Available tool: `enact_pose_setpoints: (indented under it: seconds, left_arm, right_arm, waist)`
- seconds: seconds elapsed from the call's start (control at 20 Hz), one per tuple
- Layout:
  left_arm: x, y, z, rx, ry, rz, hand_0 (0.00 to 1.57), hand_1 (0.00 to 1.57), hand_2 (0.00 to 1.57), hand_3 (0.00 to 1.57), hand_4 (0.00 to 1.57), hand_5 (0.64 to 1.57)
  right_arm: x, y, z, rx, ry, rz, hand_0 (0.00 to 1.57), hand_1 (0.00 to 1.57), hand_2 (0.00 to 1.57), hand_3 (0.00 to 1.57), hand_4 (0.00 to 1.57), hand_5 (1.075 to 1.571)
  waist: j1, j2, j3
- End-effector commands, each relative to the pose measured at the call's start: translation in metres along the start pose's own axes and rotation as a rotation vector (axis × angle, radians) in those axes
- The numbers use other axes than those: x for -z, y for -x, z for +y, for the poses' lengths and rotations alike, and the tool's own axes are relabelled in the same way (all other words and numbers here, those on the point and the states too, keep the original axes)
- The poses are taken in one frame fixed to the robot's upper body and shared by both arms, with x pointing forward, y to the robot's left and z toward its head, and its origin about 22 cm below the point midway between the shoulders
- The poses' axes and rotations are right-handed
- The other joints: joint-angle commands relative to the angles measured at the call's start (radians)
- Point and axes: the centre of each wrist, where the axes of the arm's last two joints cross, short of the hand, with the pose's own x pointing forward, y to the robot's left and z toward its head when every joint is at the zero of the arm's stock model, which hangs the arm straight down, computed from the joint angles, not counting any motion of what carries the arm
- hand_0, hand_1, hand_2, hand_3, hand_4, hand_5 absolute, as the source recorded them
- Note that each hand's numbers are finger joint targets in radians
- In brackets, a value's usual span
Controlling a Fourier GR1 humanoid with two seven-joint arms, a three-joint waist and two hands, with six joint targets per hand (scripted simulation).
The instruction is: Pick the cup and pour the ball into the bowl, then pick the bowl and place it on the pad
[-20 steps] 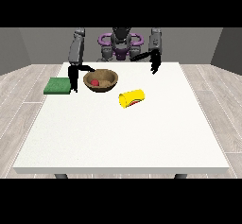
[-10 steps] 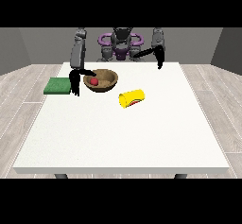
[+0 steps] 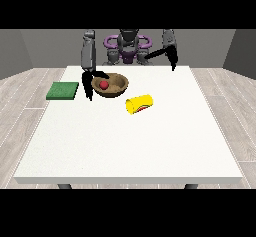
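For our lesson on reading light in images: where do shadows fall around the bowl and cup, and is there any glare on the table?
Front view: even, soft light; the bowl darkens inside around the red ball; only a faint shadow under the yellow cup; the white table shows no glare.

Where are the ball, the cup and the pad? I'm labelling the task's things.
ball (image 3: pixel 103 84), front view: middle of the red ball inside the bowl.
cup (image 3: pixel 139 104), front view: yellow side of the cup lying on the table.
pad (image 3: pixel 63 90), front view: middle of the green top.
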Motion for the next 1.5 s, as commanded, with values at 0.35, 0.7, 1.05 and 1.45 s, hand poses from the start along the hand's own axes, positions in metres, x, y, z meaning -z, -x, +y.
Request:
enact_pose_setpoints:
  seconds: [0.35,0.7,1.05,1.45]
  left_arm:
    - [0.011,-0.015,0.013,-0.019,0.028,-0.042,0.00,0.00,0.00,0.00,0.00,1.568]
    - [-0.012,0.024,0.040,-0.033,-0.019,0.036,0.00,0.00,0.00,0.00,0.00,1.570]
    - [-0.030,0.048,0.042,-0.027,-0.068,0.144,0.00,0.00,0.00,0.00,0.00,1.571]
    - [-0.029,0.049,0.069,-0.013,-0.102,0.123,0.00,0.00,0.00,0.00,0.00,1.569]
  right_arm:
    - [-0.024,0.036,-0.003,-0.206,0.125,0.244,1.57,1.57,1.57,1.57,1.04,1.553]
    - [0.008,-0.008,-0.003,-0.291,0.172,0.262,1.57,1.57,1.57,1.57,1.02,1.555]
    - [0.021,-0.031,0.006,-0.273,0.141,0.341,1.57,1.57,1.57,1.57,1.05,1.553]
    - [0.028,-0.091,-0.057,-0.240,0.173,0.289,1.57,1.57,1.57,1.57,1.06,1.564]
  waist:
    - [0.053,0.039,0.0037]
    - [0.021,-0.035,0.0038]
    - [-0.064,-0.123,0.0044]
    - [-0.083,-0.099,0.0048]
